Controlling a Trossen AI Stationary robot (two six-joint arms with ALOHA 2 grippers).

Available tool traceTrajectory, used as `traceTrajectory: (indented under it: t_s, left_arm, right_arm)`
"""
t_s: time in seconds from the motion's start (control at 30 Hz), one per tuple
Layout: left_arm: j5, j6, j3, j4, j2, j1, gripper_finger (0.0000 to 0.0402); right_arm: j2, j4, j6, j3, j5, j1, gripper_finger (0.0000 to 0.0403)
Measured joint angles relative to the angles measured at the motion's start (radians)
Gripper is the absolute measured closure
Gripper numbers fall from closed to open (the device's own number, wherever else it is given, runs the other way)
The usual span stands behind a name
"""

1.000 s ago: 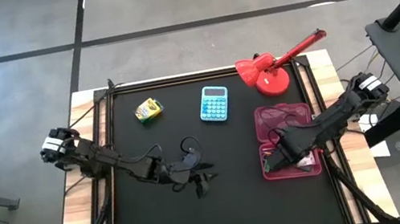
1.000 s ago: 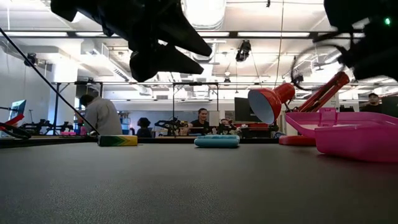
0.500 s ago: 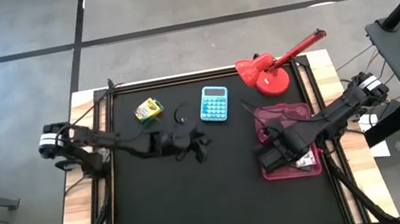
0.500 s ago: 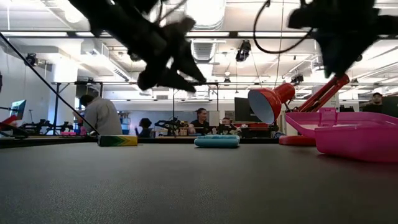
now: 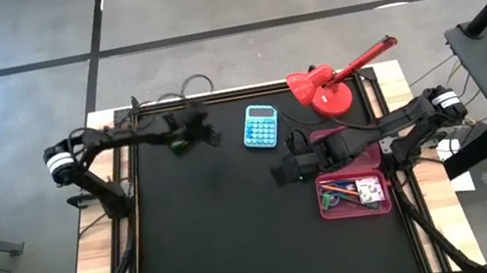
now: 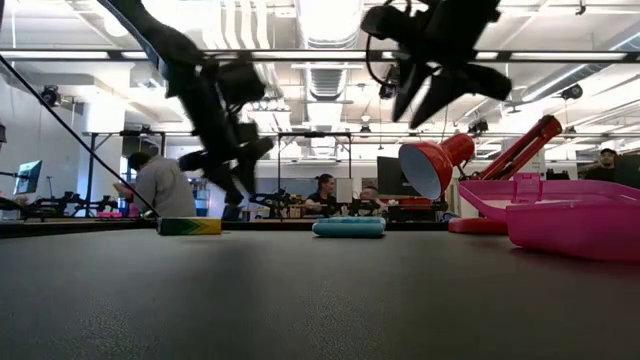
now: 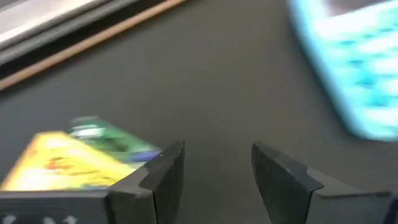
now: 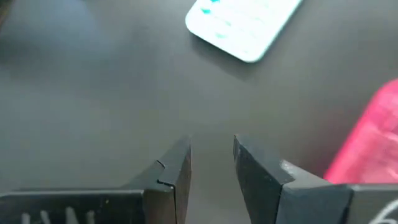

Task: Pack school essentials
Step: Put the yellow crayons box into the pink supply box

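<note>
Black table (image 5: 210, 231) — two arms up in the air.
Left gripper (image 7: 216, 169) hangs open and empty by the small yellow-green box (image 7: 74, 154); right gripper (image 8: 211, 163), open and empty, floats beside the pink case (image 5: 355, 194).

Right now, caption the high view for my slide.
Left gripper open over yellow-green box; right gripper empty beside pink case.

Matt black mat (image 5: 221, 239), seemingly rubbery

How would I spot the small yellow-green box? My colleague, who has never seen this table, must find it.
On the black table, go to the far left corner. The small yellow-green box lies flat there, under the left gripper, left of the light-blue calculator. Nothing else there is yellow and green.
</note>
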Motion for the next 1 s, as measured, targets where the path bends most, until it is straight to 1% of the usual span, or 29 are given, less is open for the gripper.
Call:
traceTrajectory:
  t_s: [0.13, 0.23, 0.3, 0.4, 0.7, 0.77, 0.93, 1.0]
  left_arm:
    - [0.0, 0.051, -0.003, -0.089, 0.0, 0.162, 0.0233]
    - [0.0, 0.089, -0.005, -0.097, 0.0, 0.262, 0.0233]
    - [0.0, 0.112, -0.005, -0.095, 0.0, 0.315, 0.0233]
    - [-0.001, 0.137, -0.006, -0.098, 0.008, 0.357, 0.0233]
    - [-0.007, 0.146, -0.026, -0.091, 0.074, 0.358, 0.0233]
    - [0.01, 0.138, -0.033, -0.093, 0.076, 0.352, 0.0233]
    - [0.059, 0.116, -0.035, -0.157, 0.061, 0.291, 0.0233]
    - [0.079, 0.109, -0.035, -0.19, 0.053, 0.255, 0.0233]
  right_arm:
    - [0.004, 0.048, -0.026, 0.0, 0.0, -0.034, 0.0294]
    - [0.007, 0.047, -0.026, 0.0, -0.001, -0.048, 0.0294]
    - [0.007, 0.047, -0.019, 0.0, 0.0, -0.052, 0.0294]
    - [0.007, 0.047, -0.006, -0.002, 0.0, -0.052, 0.0294]
    - [0.007, 0.048, -0.007, -0.002, 0.0, -0.051, 0.0294]
    - [0.007, 0.047, -0.008, -0.002, 0.0, -0.05, 0.0294]
    - [0.007, 0.044, -0.021, -0.002, -0.011, -0.05, 0.0294]
    - [0.007, 0.042, -0.032, -0.002, -0.034, -0.05, 0.0294]
